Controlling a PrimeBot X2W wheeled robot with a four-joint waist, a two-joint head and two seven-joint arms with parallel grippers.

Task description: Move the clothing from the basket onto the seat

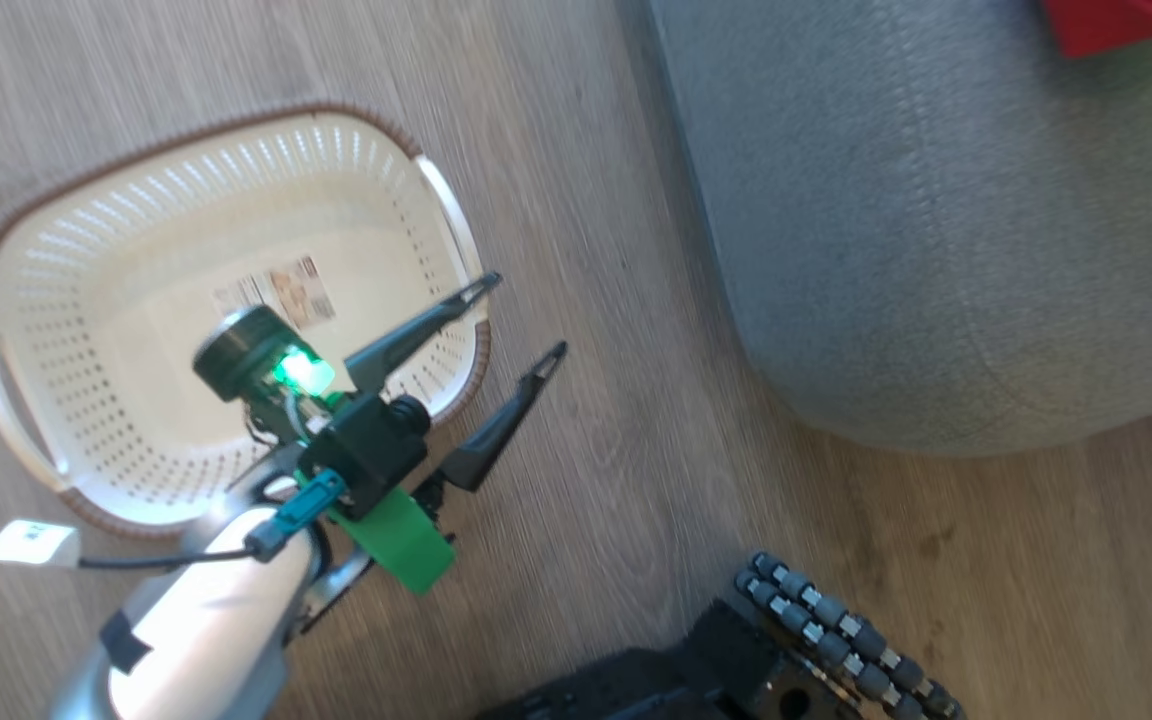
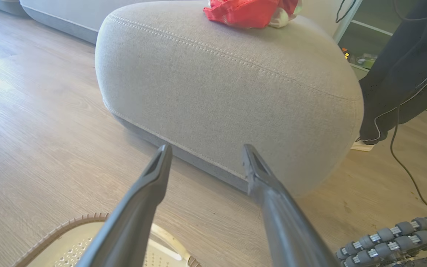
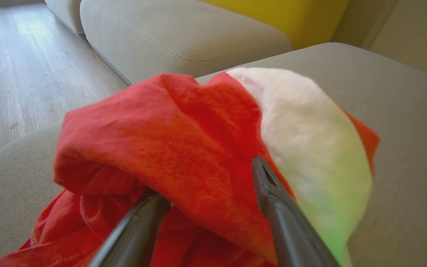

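The cream basket (image 1: 86, 300) stands on the wood floor at the left, holding no clothing, with a label on its bottom; its brown rim (image 2: 69, 224) shows below my left fingers. My left gripper (image 1: 524, 315) hovers open over the basket's right edge, pointing at the grey seat (image 2: 228, 100). The red and white clothing (image 2: 247, 13) lies on top of the seat (image 1: 936, 220), its red edge (image 1: 1116, 20) at the head view's top right. In the right wrist view my right gripper (image 3: 209, 181) stands open, fingers wide apart, with the crumpled clothing (image 3: 169, 129) bulging between them on the seat (image 3: 402, 92).
My base's roller wheels (image 1: 846, 640) sit on the floor near the seat's front corner. A person's dark-trousered leg (image 2: 402, 74) and pale shoe (image 2: 361, 145) stand by the seat's far side, with a cable hanging there. A grey sofa (image 3: 184, 33) lies behind the seat.
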